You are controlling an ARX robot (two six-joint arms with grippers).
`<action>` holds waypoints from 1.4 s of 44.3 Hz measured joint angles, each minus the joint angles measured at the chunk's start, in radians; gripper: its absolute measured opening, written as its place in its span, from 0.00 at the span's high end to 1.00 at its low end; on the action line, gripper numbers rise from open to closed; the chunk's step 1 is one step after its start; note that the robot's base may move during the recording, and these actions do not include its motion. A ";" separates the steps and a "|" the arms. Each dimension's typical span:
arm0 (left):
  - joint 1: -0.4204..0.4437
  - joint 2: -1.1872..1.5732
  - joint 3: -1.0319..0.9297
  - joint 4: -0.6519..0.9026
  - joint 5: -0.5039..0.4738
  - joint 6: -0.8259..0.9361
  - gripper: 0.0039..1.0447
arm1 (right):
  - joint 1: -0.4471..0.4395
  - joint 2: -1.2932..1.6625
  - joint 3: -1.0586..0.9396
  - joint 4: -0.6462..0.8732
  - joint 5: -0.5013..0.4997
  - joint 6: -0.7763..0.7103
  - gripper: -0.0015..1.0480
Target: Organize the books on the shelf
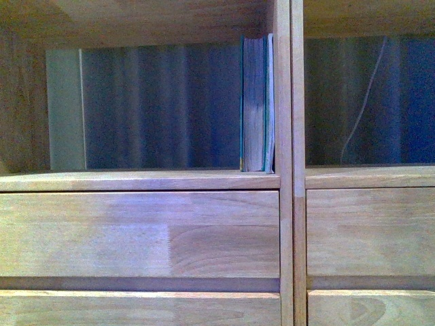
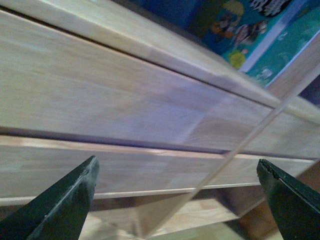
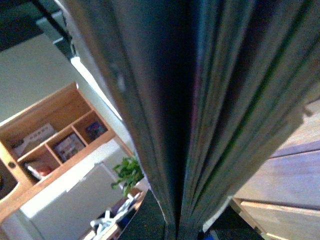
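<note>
Front view: the shelf (image 1: 136, 180) fills the picture, and no arm shows. The book (image 1: 253, 102) stands upright in the compartment left of the divider (image 1: 285, 102), at the end next to it, with its greyish page edges facing out. The booklet (image 1: 270, 102) stands between the book and the divider, touching both as far as can be seen. Drawers (image 1: 136, 234) lie below on both sides of the divider. Behind the open back hangs a bluish curtain (image 1: 163, 109), and right of the divider a pale cord (image 1: 363, 102) hangs before it.

In the left wrist view the left gripper (image 2: 176, 165) has its dark fingers (image 2: 65, 205) spread wide with nothing between them, facing the drawer fronts left of the divider. A bright cartoon cover (image 2: 250, 30) shows beyond; which book it belongs to is unclear.

The right wrist view is mostly filled by a dark, blurred, ridged surface too close to identify. The dark right gripper fingers show at the bottom, closed on it. Beyond are a cabinet (image 3: 45, 135) and a plant (image 3: 127, 172).
</note>
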 joint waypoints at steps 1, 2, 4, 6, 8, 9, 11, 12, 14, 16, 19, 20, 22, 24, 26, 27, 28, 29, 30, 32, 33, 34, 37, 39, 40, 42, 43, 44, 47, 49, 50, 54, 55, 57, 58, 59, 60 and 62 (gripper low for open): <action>-0.016 0.016 0.027 0.001 0.007 -0.036 0.07 | 0.017 0.011 0.002 0.000 0.000 -0.010 0.93; -0.032 0.031 0.052 0.005 0.013 -0.072 0.07 | 0.031 0.024 0.006 0.000 0.000 -0.021 0.93; -0.078 0.068 0.117 0.035 0.039 -0.157 0.07 | 0.057 0.061 0.024 0.002 0.008 -0.044 0.93; -0.118 0.094 0.167 0.063 0.045 -0.243 0.07 | 0.069 0.095 0.045 0.009 0.021 -0.062 0.93; -0.159 0.116 0.218 0.069 0.032 -0.314 0.07 | 0.078 0.136 0.069 0.014 0.040 -0.074 0.93; -0.169 0.121 0.230 0.073 0.029 -0.331 0.07 | 0.080 0.146 0.075 0.017 0.045 -0.076 0.93; -0.210 0.145 0.280 0.090 0.023 -0.398 0.07 | 0.086 0.188 0.098 0.029 0.060 -0.078 0.93; -0.229 0.155 0.303 0.096 0.018 -0.421 0.07 | 0.086 0.210 0.110 0.036 0.068 -0.077 0.93; -0.259 0.170 0.337 0.100 0.005 -0.469 0.07 | 0.086 0.242 0.126 0.046 0.095 -0.076 0.93; -0.289 0.185 0.367 0.113 -0.004 -0.503 0.07 | 0.089 0.272 0.142 0.053 0.116 -0.075 0.93; -0.339 0.209 0.413 0.139 -0.015 -0.568 0.07 | 0.094 0.317 0.169 0.055 0.138 -0.074 0.93; -0.349 0.214 0.422 0.142 -0.020 -0.578 0.07 | 0.097 0.325 0.175 0.055 0.144 -0.075 0.93; -0.386 0.231 0.453 0.159 -0.040 -0.617 0.07 | 0.108 0.358 0.195 0.055 0.155 -0.075 0.93; -0.412 0.243 0.474 0.174 -0.053 -0.645 0.07 | 0.119 0.380 0.206 0.056 0.162 -0.074 0.93; -0.438 0.256 0.493 0.182 -0.066 -0.666 0.07 | 0.132 0.399 0.215 0.057 0.166 -0.075 0.93; -0.454 0.263 0.504 0.183 -0.074 -0.676 0.07 | 0.141 0.410 0.220 0.058 0.167 -0.075 0.93; -0.462 0.266 0.508 0.184 -0.079 -0.682 0.07 | 0.145 0.415 0.223 0.059 0.167 -0.075 0.93; -0.477 0.272 0.516 0.188 -0.087 -0.697 0.07 | 0.154 0.424 0.227 0.060 0.167 -0.075 0.93; -0.491 0.277 0.522 0.198 -0.095 -0.709 0.07 | 0.163 0.432 0.230 0.062 0.167 -0.073 0.93; -0.509 0.285 0.526 0.217 -0.103 -0.726 0.07 | 0.176 0.442 0.232 0.064 0.169 -0.071 0.93; -0.515 0.288 0.527 0.223 -0.104 -0.729 0.07 | 0.180 0.445 0.233 0.064 0.170 -0.071 0.93; -0.526 0.291 0.528 0.230 -0.109 -0.737 0.07 | 0.189 0.449 0.235 0.065 0.170 -0.071 0.93; -0.558 0.297 0.528 0.233 -0.119 -0.742 0.07 | 0.217 0.459 0.241 0.072 0.170 -0.065 0.93; -0.576 0.298 0.528 0.227 -0.128 -0.744 0.07 | 0.237 0.461 0.245 0.074 0.171 -0.064 0.93; -0.582 0.298 0.527 0.227 -0.129 -0.745 0.07 | 0.245 0.461 0.246 0.076 0.170 -0.063 0.93; -0.593 0.298 0.521 0.235 -0.129 -0.745 0.07 | 0.260 0.463 0.248 0.084 0.170 -0.055 0.93; -0.600 0.294 0.510 0.248 -0.126 -0.745 0.07 | 0.270 0.465 0.249 0.089 0.170 -0.047 0.93; -0.605 0.291 0.500 0.258 -0.122 -0.745 0.07 | 0.276 0.466 0.251 0.093 0.168 -0.039 0.93; -0.612 0.272 0.455 0.301 -0.105 -0.748 0.07 | 0.292 0.472 0.257 0.101 0.167 -0.019 0.93; -0.612 0.260 0.431 0.320 -0.095 -0.749 0.07 | 0.296 0.476 0.259 0.109 0.163 -0.010 0.93; -0.612 0.249 0.413 0.336 -0.084 -0.749 0.07 | 0.298 0.480 0.259 0.116 0.160 0.003 0.93; -0.612 0.220 0.375 0.385 -0.063 -0.758 0.07 | 0.303 0.493 0.259 0.141 0.146 0.048 0.93; -0.612 0.213 0.369 0.397 -0.058 -0.759 0.07 | 0.304 0.496 0.259 0.149 0.142 0.060 0.93; -0.606 0.198 0.356 0.413 -0.055 -0.760 0.09 | 0.307 0.500 0.259 0.161 0.132 0.077 0.93; -0.605 0.193 0.353 0.414 -0.054 -0.760 0.10 | 0.307 0.501 0.259 0.163 0.130 0.084 0.93; -0.602 0.186 0.346 0.417 -0.050 -0.764 0.14 | 0.309 0.501 0.259 0.165 0.123 0.087 0.93; -0.598 0.179 0.341 0.421 -0.046 -0.767 0.17 | 0.310 0.501 0.259 0.169 0.117 0.093 0.93; -0.588 0.169 0.332 0.435 -0.037 -0.771 0.24 | 0.312 0.501 0.259 0.175 0.105 0.097 0.93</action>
